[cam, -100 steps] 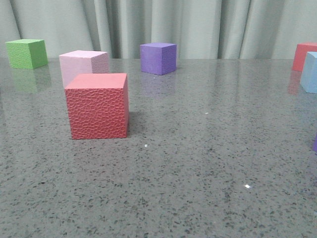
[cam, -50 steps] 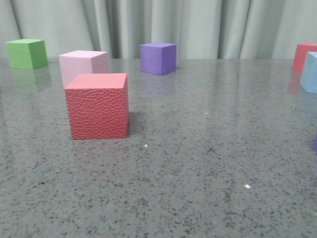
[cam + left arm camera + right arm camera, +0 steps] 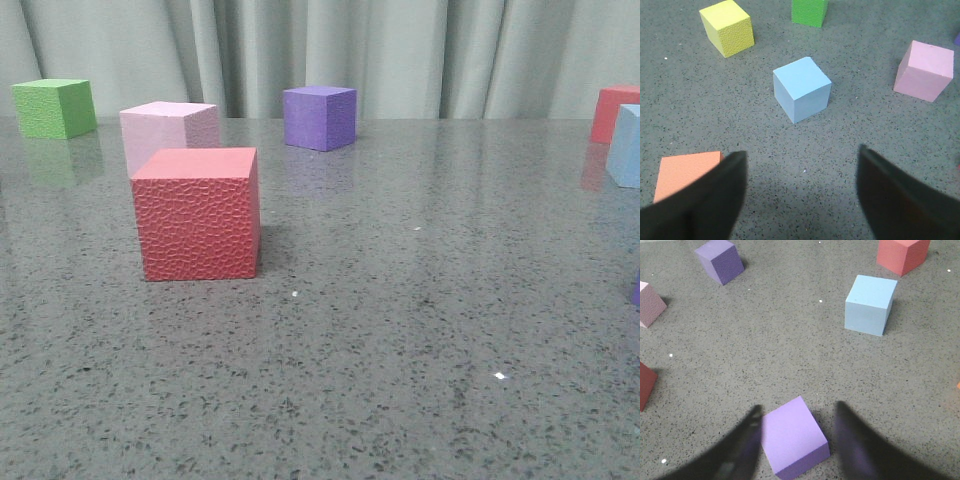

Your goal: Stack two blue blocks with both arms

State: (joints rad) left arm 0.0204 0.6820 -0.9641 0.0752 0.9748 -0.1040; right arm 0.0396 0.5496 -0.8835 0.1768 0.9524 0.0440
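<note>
Front view: no arms visible; one blue block (image 3: 626,146) cut off at the table's (image 3: 400,330) right edge. Second blue block (image 3: 802,89) lies ahead of the left gripper (image 3: 802,192), fingers apart. Right gripper (image 3: 796,435) blurred, spread high above the table; a lilac cube (image 3: 794,436) lies beyond and below it. No writing.

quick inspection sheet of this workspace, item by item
surface: grey speckled table, glossy, tiny white flecks.
job's things: one blue block ahead of the left tool, untouched; second blue block ahead of the right tool, beside a red cube. Not stacked.
clutter: big red cube, pink cube, green cube, purple cube; yellow cube and orange cube near the left arm.
grippers: left tool open, empty; right tool open, high above the table, lilac cube not between its fingers.
cables: nothing seen.
surroundings: grey curtain behind the table.
</note>
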